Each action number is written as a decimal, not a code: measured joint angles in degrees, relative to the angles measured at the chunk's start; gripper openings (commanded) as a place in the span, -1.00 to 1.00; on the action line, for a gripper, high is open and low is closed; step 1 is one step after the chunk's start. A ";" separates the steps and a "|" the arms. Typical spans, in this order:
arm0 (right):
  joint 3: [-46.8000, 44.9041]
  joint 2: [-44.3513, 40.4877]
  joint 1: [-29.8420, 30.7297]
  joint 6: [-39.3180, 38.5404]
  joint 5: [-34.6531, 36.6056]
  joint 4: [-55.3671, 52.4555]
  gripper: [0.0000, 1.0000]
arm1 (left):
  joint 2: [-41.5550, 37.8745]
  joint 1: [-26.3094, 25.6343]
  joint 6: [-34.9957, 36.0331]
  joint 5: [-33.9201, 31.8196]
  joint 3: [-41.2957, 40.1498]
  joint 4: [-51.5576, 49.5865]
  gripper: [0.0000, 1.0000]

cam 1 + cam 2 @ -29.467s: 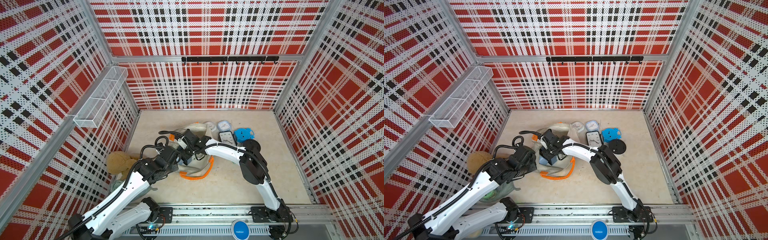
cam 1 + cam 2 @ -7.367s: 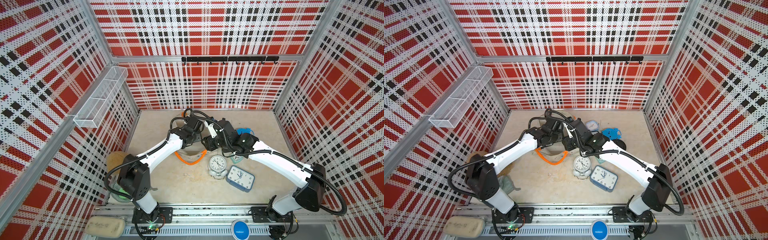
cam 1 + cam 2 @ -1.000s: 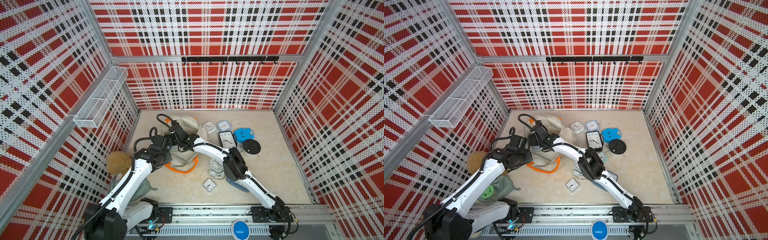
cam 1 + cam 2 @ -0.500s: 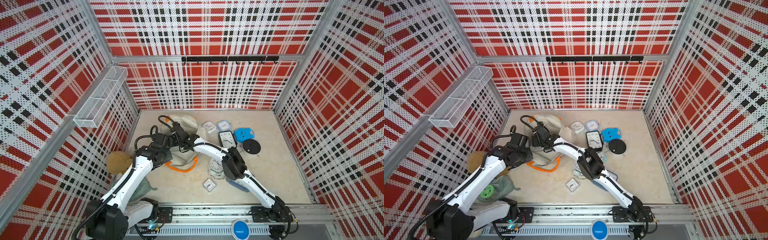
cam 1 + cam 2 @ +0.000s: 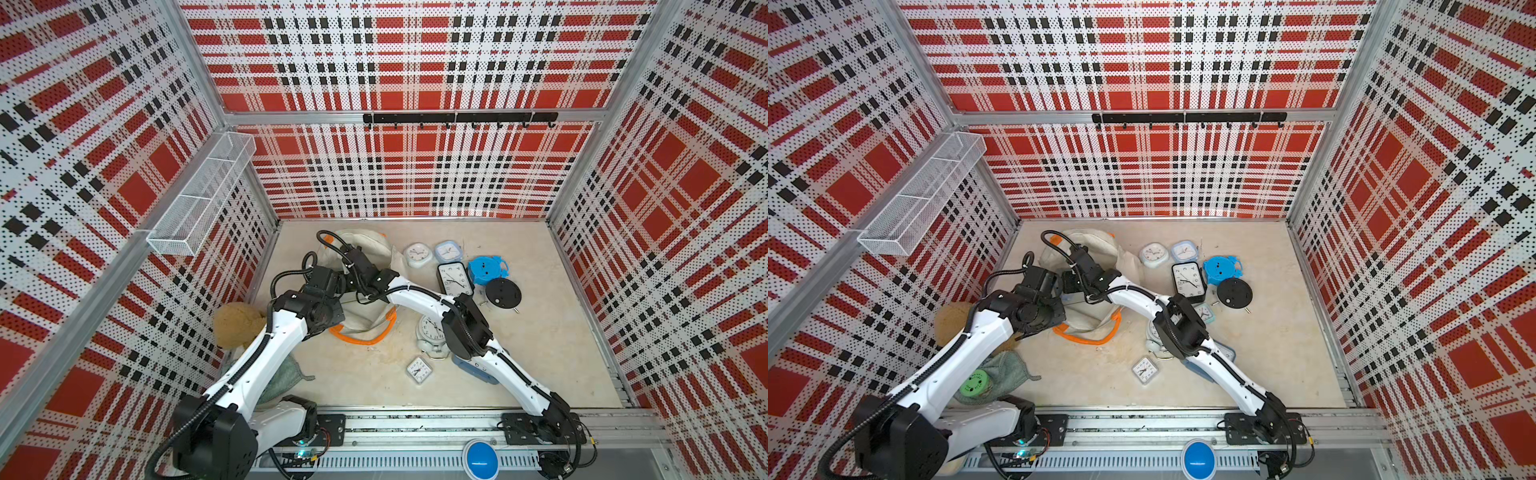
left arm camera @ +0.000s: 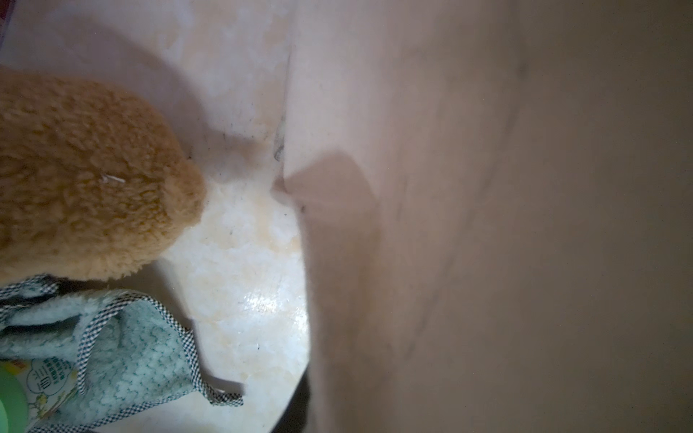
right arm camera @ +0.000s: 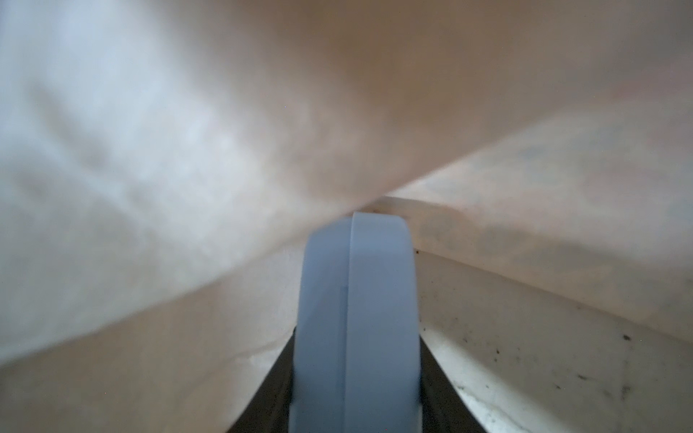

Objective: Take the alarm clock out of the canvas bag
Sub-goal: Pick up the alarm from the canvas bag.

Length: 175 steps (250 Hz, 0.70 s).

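The cream canvas bag with orange handles lies at the back left of the table in both top views. My left gripper is at its left edge, and bag cloth fills the right half of the left wrist view and hides the fingers. It holds that cloth. My right gripper reaches inside the bag, out of sight in the top views. In the right wrist view a grey-blue alarm clock stands edge-on between the two black fingers, which press on both its sides, with bag cloth all around it.
Several clocks lie outside the bag: a white one, a black one, a blue round one, a twin-bell one and a small square one. A tan plush toy and a green cloth sit at the left.
The right gripper's jaws have closed in onto the grey-blue clock inside the bag. Both arms have shifted slightly toward the back. The left gripper keeps its hold.
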 measured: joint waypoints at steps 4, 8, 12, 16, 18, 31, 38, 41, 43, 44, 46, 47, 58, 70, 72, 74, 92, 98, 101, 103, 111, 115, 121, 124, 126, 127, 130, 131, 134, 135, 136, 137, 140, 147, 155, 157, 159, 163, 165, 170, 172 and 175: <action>-0.17 -0.09 -0.02 0.00 0.00 0.17 -0.31 | 0.07 0.00 0.02 0.00 0.11 -0.04 -0.54; -0.55 -0.22 -0.09 0.00 0.02 0.50 -0.32 | 0.09 0.00 0.00 0.00 0.22 -0.07 -0.54; -0.92 -0.39 -0.13 -0.02 0.04 0.79 -0.33 | 0.15 0.00 0.02 -0.02 0.33 -0.09 -0.54; -1.53 -0.59 -0.17 -0.04 0.04 1.22 -0.34 | 0.17 0.00 0.02 0.00 0.44 -0.09 -0.54; -1.75 -0.74 -0.20 -0.04 0.07 1.38 -0.34 | 0.17 0.00 0.02 0.00 0.46 -0.09 -0.54; -4.15 -1.97 -0.28 -0.17 0.15 2.78 -0.36 | 0.17 0.00 0.20 -0.02 0.55 -0.15 -0.54; -5.64 -2.71 -0.37 -0.22 0.17 3.45 -0.36 | 0.17 0.00 0.28 -0.02 0.55 -0.22 -0.54; -6.47 -3.17 -0.44 -0.22 0.15 3.74 -0.36 | 0.17 0.00 0.37 -0.02 0.55 -0.26 -0.54; -6.84 -3.34 -0.46 -0.22 0.13 3.89 -0.37 | 0.17 0.00 0.42 -0.02 0.55 -0.28 -0.54; -7.04 -3.45 -0.48 -0.22 0.13 3.98 -0.37 | 0.17 0.00 0.42 0.00 0.55 -0.31 -0.54; -7.69 -3.87 -0.50 -0.24 0.17 4.20 -0.38 | 0.17 0.00 0.46 0.00 0.55 -0.33 -0.54; -7.91 -4.02 -0.50 -0.24 0.17 4.31 -0.38 | 0.17 0.00 0.50 0.00 0.55 -0.35 -0.54; -10.67 -5.60 -0.59 -0.28 0.15 5.01 -0.40 | 0.17 0.00 0.87 0.02 0.55 -0.42 -0.54; -13.77 -7.63 -0.63 -0.31 0.15 5.35 -0.41 | 0.15 0.00 1.27 0.02 0.55 -0.39 -0.54; -14.25 -8.02 -0.63 -0.31 0.20 5.44 -0.41 | 0.15 0.00 1.29 0.02 0.57 -0.39 -0.54; -14.97 -8.41 -0.66 -0.31 0.11 5.60 -0.41 | 0.15 0.00 1.33 0.02 0.55 -0.39 -0.54; -19.04 -11.17 -0.79 -0.35 0.15 6.08 -0.41 | 0.07 0.00 1.84 0.07 0.57 -0.39 -0.54; -20.33 -12.11 -0.85 -0.39 0.22 6.27 -0.41 | -0.07 0.00 1.99 0.11 0.55 -0.37 -0.54; -21.00 -12.66 -0.92 -0.42 0.17 6.38 -0.41 | -0.13 0.00 2.16 0.11 0.55 -0.37 -0.54; -21.35 -12.90 -0.92 -0.44 0.24 6.40 -0.41 | -0.20 0.00 2.19 0.13 0.55 -0.37 -0.54; -22.82 -14.08 -1.07 -0.48 0.26 6.60 -0.41 | -0.61 0.00 2.47 0.24 0.55 -0.33 -0.53; -23.67 -14.82 -1.14 -0.61 0.39 6.69 -0.41 | -0.83 0.00 2.60 0.33 0.55 -0.31 -0.52; -24.83 -15.82 -1.22 -0.76 0.31 6.73 -0.41 | -1.25 0.00 2.91 0.48 0.55 -0.20 -0.51; -25.35 -16.35 -1.27 -0.87 0.39 6.80 -0.42 | -1.46 0.00 3.02 0.59 0.55 -0.11 -0.51; -25.86 -16.74 -1.33 -0.87 0.31 6.82 -0.42 | -1.68 0.00 3.17 0.63 0.55 -0.02 -0.50; -25.99 -16.92 -1.36 -0.90 0.28 6.82 -0.42 | -1.77 0.00 3.21 0.68 0.55 0.02 -0.50; -26.45 -17.49 -1.42 -1.05 0.35 6.80 -0.41 | -2.03 0.00 3.50 0.83 0.55 0.13 -0.50; -26.62 -17.64 -1.44 -1.11 0.37 6.80 -0.41 | -2.10 0.00 3.58 0.87 0.55 0.17 -0.49; -27.26 -18.25 -1.46 -1.16 0.31 6.88 -0.42 | -2.34 0.00 3.69 0.98 0.55 0.37 -0.48; -27.43 -18.43 -1.46 -1.18 0.26 6.91 -0.42 | -2.51 0.00 3.80 1.03 0.52 0.48 -0.48; -27.61 -18.60 -1.49 -1.22 0.26 6.91 -0.42 | -2.60 0.00 3.93 1.07 0.52 0.57 -0.48; -27.78 -18.80 -1.49 -1.27 0.26 6.93 -0.42 | -2.69 0.00 4.04 1.14 0.52 0.63 -0.47; -28.50 -19.58 -1.55 -1.36 0.37 6.99 -0.42 | -2.95 0.00 4.28 1.29 0.50 0.83 -0.47; -29.66 -21.00 -1.64 -1.57 0.24 6.95 -0.42 | -3.67 -0.02 5.01 1.64 0.44 1.46 -0.44; -31.10 -22.86 -1.77 -1.84 0.22 6.97 -0.42 | -4.44 0.00 5.79 2.23 0.22 2.29 -0.42; -31.61 -23.52 -1.77 -1.92 0.20 7.02 -0.42 | -4.68 0.00 6.16 2.45 0.15 2.58 -0.41; -31.93 -23.96 -1.77 -1.99 0.15 7.04 -0.42 | -4.81 0.00 6.23 2.56 0.09 2.75 -0.41; -32.59 -24.96 -1.79 -2.27 0.11 6.97 -0.43 | -5.20 0.00 6.67 2.80 -0.04 3.15 -0.41; -32.94 -25.51 -1.81 -2.43 0.13 6.97 -0.43 | -5.38 0.00 6.97 2.97 -0.11 3.28 -0.40; -33.86 -26.86 -1.88 -2.67 0.07 7.21 -0.43 | -5.84 0.00 7.50 3.52 -0.31 3.89 -0.40; -34.18 -27.39 -1.92 -2.82 0.11 7.23 -0.43 | -6.01 0.00 7.78 3.69 -0.39 4.11 -0.40; -34.73 -28.22 -1.97 -3.02 0.20 7.39 -0.43 | -6.27 0.00 8.11 4.00 -0.48 4.39 -0.41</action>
